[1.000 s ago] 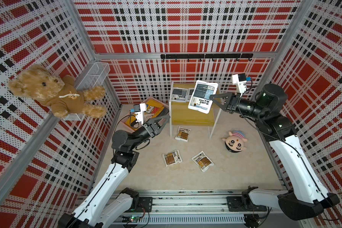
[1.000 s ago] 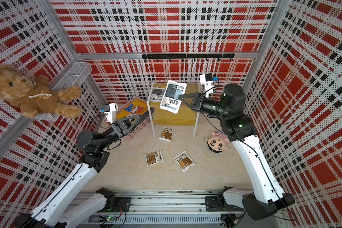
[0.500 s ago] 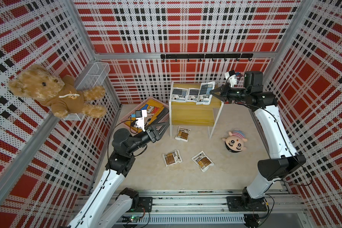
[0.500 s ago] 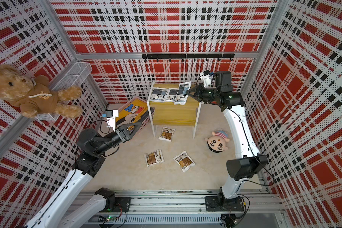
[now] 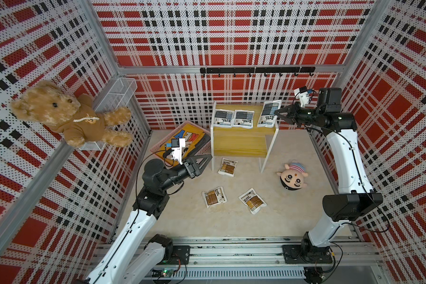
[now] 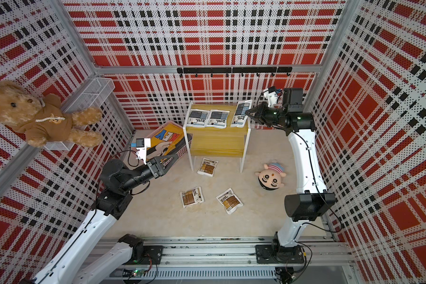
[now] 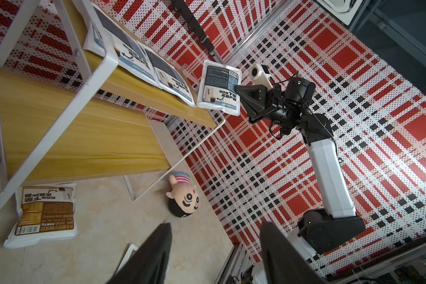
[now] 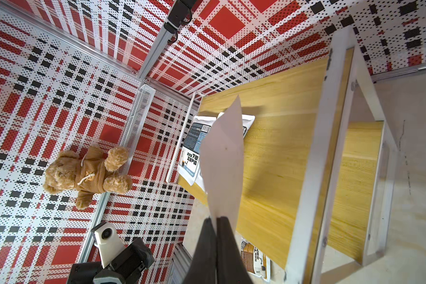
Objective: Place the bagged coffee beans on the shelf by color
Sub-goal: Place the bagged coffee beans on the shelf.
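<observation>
Far off the left pincer's outer side, a wire basket on the wall has a teddy bear perched on it. Just beside that pincer, the pink basket holds a folded yellow garment, which is no part of the sorting. The left pincer hangs partly open and empty above the surface. I judge it is not lined up for the nearest brown pouch, well below it. Two more brown pouches lie further off.

On the shelf's top board, two grey-blue pouches lie side by side. Next to them the right pincer, clamped tight, holds the third grey-blue pouch tilted by its edge, to complete that colour row. Whether it touches the board is unclear.
</observation>
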{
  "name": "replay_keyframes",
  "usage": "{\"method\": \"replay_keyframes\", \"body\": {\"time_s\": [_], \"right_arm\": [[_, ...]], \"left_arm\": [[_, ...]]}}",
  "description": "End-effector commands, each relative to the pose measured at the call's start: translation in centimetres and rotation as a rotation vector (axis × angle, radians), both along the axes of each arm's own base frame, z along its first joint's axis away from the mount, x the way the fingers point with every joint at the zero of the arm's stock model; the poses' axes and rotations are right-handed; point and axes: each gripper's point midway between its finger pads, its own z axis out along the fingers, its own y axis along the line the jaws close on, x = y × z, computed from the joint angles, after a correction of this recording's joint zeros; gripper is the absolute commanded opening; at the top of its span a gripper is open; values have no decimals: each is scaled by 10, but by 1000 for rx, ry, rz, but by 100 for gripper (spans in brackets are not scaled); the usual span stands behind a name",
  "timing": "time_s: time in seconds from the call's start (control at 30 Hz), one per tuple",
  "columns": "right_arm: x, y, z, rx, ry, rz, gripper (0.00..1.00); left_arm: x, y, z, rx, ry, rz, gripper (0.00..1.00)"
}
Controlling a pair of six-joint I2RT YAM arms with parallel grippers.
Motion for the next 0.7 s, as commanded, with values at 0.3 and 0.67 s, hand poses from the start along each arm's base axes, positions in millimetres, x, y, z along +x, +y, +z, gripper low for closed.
{"method": "replay_keyframes", "body": {"time_s": [0.3,0.67], "right_arm": [[23,-2,-9,-6,-2,13,0],[28,-2,-10,0,-4,21,20]], "left_arm": [[1,4,-5,14,-14,-1,63],[2,6,-9,18,-3,1,64]]}}
